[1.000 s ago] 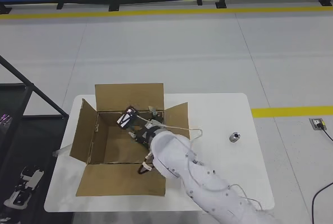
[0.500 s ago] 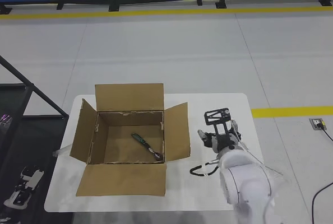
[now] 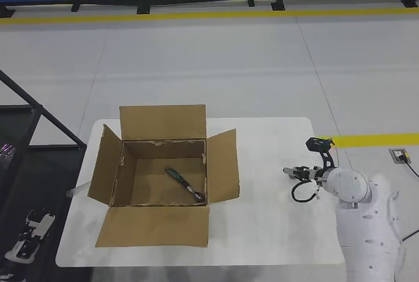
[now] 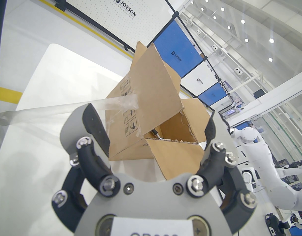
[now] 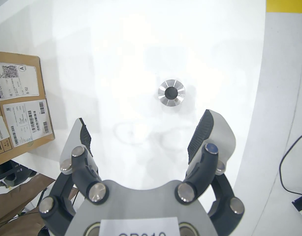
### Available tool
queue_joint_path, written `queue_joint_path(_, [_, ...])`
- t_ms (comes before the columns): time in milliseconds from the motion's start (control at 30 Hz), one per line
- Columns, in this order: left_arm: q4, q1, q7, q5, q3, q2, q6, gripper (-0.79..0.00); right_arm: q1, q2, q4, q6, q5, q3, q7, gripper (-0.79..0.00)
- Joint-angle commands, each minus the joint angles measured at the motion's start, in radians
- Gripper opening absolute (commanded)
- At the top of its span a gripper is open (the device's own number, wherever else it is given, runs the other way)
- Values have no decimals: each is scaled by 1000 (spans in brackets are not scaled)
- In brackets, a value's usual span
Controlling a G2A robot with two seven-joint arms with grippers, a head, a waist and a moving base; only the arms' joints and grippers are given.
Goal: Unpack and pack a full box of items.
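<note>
The open cardboard box (image 3: 163, 116) stands on the left half of the white table (image 3: 266, 233). A slim dark tool (image 3: 183, 182) lies on the box floor. On the table right of the box stands a small round metal piece (image 5: 171, 93). My right gripper (image 5: 144, 117) hangs open and empty above the table, just short of the metal piece; its arm (image 3: 345, 186) sits at the table's right edge. My left gripper (image 4: 151, 114) is open and empty, low beside the table, facing the box (image 4: 151, 94).
A strip of clear tape (image 4: 67, 110) trails from a box flap. The labelled right flap (image 5: 20, 104) leans outward toward the metal piece. A dark rack (image 3: 12, 162) stands left of the table. Yellow floor lines run behind and to the right.
The right arm has swung from over the box, across the table, to the right edge near the metal piece. The box and the tool inside have not moved.
</note>
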Motion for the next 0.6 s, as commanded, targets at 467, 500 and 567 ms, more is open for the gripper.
queue_joint_path(467, [0, 0, 0, 0, 0, 0, 0, 0, 272, 34, 478, 65, -93, -66, -60, -246])
queue_joint_path(500, [0, 0, 0, 0, 0, 0, 0, 0, 280, 37, 497, 63, -95, -69, -68, -317])
queue_joint_path(567, [0, 0, 0, 0, 0, 0, 0, 0, 295, 40, 533, 59, -91, -74, -84, -391])
